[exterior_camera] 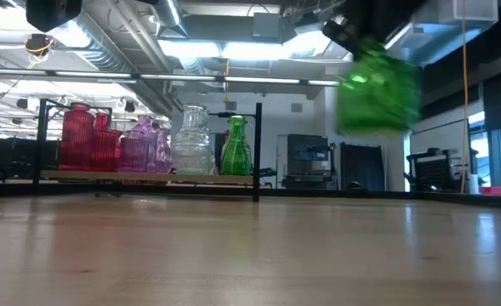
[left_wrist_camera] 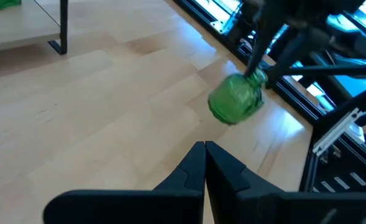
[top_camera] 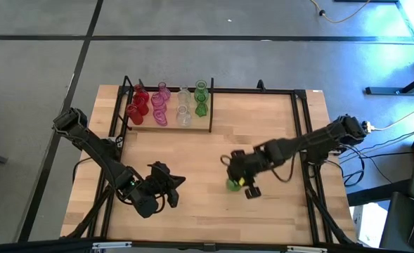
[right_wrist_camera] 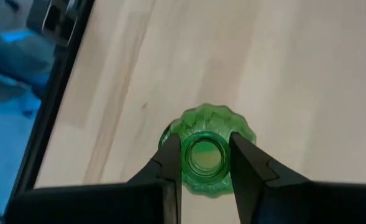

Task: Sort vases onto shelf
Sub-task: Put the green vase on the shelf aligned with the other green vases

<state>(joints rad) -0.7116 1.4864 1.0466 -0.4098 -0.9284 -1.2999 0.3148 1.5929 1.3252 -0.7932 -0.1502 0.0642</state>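
A green vase hangs over the table's middle right, with my right gripper shut on it; it also shows in the left wrist view and the low view. The shelf lies at the table's far left. On it stand red, pink, clear and green vases on their bases. My left gripper is shut on nothing, above the near left of the table. My right gripper pinches the green vase's narrow neck just below its open mouth, one finger on either side. The fingers come from above, slanting down. The vase hangs below them, lifted clear of the table, its mouth toward the wrist.
A black metal frame runs along the table's far and right sides. Bare wood lies between the shelf and both grippers. In the low view, the room's equipment stands beyond the table.
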